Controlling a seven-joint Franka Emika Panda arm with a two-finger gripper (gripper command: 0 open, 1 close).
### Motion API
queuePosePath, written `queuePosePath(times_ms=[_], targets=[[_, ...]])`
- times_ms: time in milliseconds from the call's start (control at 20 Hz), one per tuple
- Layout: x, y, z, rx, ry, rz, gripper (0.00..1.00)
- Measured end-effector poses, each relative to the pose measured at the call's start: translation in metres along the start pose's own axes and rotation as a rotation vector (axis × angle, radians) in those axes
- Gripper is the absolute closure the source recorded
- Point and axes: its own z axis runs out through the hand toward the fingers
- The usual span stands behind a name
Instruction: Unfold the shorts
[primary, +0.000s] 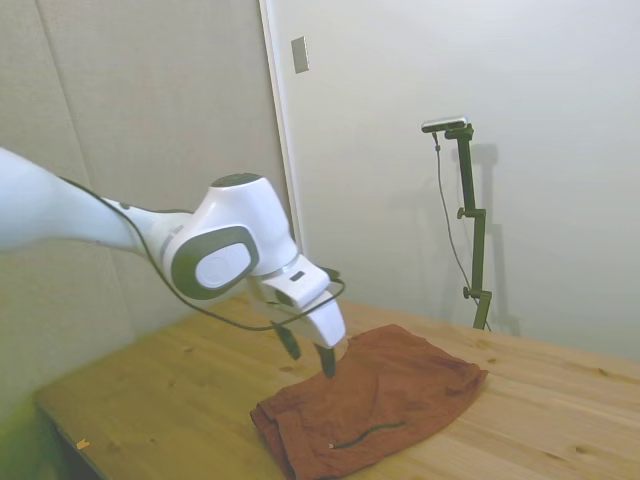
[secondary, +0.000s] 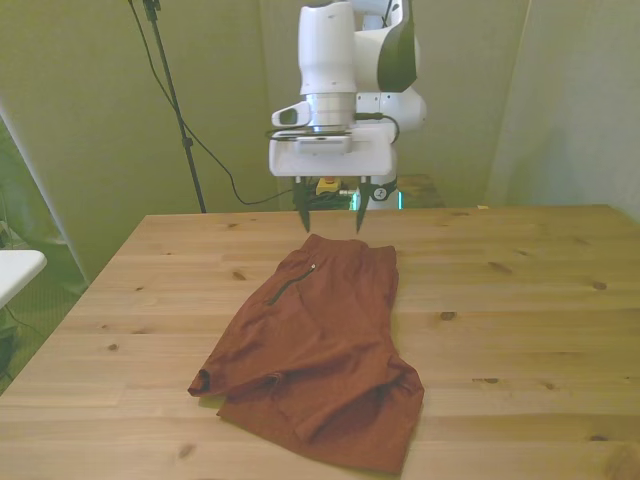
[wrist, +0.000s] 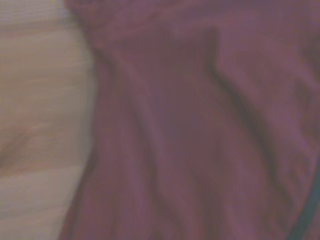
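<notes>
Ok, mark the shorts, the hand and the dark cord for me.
shorts (secondary: 320, 350): front view, middle of the cloth.
hand (secondary: 332, 218): front view, midway between its open fingertips.
dark cord (primary: 368, 434): side view, middle of the cord.
</notes>
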Motion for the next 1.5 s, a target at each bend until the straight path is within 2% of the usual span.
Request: queuePosePath(times_ms=[50, 100, 350, 500, 700, 1250, 1300, 1500], targets=[[0.018, -0.001, 0.005, 0.010, 0.001, 0.021, 0.00], [0.055, -0.013, 0.030, 0.001, 0.003, 0.047, 0.00], [0.082, -0.024, 0.032, 0.040, 0.036, 0.069, 0.00], [0.116, -0.023, 0.048, 0.070, 0.050, 0.106, 0.00], [0.152, -0.019, 0.079, 0.072, 0.056, 0.152, 0.00], [0.205, -0.023, 0.132, 0.063, 0.085, 0.229, 0.00], [0.207, -0.025, 0.136, 0.062, 0.086, 0.234, 1.00], [0.211, -0.032, 0.147, 0.055, 0.073, 0.234, 1.00]])
